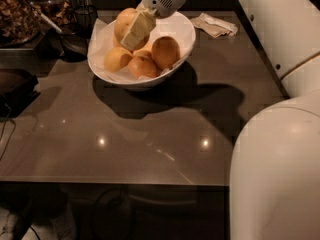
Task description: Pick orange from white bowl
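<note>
– White bowl [176,28]: where does it sit?
– On the far half of the brown table [150,134], a little left of centre. It is lined with paper [99,38] and throws a broad shadow onto the table on its near right side.

– And the gripper [131,35]?
– Over the bowl's far left part, coming down from the far edge. One pale finger [138,28] lies slantwise across the right face of the orange [122,22]. The other is hidden behind the fruit. So it is closed around the orange, as far as one side shows.

– Where is the orange, then?
– At the top of the pile, at the bowl's far left. It stands higher than the other fruit and reaches above the far rim. Whether it touches the fruit below I cannot tell.

– What else lies in the bowl?
– A yellowish fruit [117,59] on the left, a deeper orange one [143,67] nearest, and a third [165,51] on the right. They lie close together.

– And round about?
– A crumpled napkin [216,24] lies far right of the bowl, apart from it. A dark pan [74,43] stands just left of the bowl. The white arm [280,174] fills the near right corner and runs up the right side.
</note>
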Motion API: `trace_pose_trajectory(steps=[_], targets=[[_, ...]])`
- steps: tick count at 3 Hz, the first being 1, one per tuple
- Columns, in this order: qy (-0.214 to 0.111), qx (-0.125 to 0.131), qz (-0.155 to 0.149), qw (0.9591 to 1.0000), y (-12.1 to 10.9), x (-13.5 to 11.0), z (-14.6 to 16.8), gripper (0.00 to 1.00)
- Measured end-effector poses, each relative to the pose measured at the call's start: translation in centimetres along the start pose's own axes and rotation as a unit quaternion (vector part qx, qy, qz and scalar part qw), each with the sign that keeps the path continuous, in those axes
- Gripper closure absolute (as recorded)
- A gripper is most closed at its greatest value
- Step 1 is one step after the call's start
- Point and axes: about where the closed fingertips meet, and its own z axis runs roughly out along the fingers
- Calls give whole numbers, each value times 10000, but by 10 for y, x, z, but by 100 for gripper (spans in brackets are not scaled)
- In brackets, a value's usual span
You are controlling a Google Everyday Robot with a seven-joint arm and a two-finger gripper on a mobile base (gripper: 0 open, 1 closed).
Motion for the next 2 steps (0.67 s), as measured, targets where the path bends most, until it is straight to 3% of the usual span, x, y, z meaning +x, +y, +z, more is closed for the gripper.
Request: trace_pose_trajectory(steps=[1,2], targets=[[-158,37,139,9998,16,-6,-10,100],[-417,238,357,9982,48,-9,-31,100]])
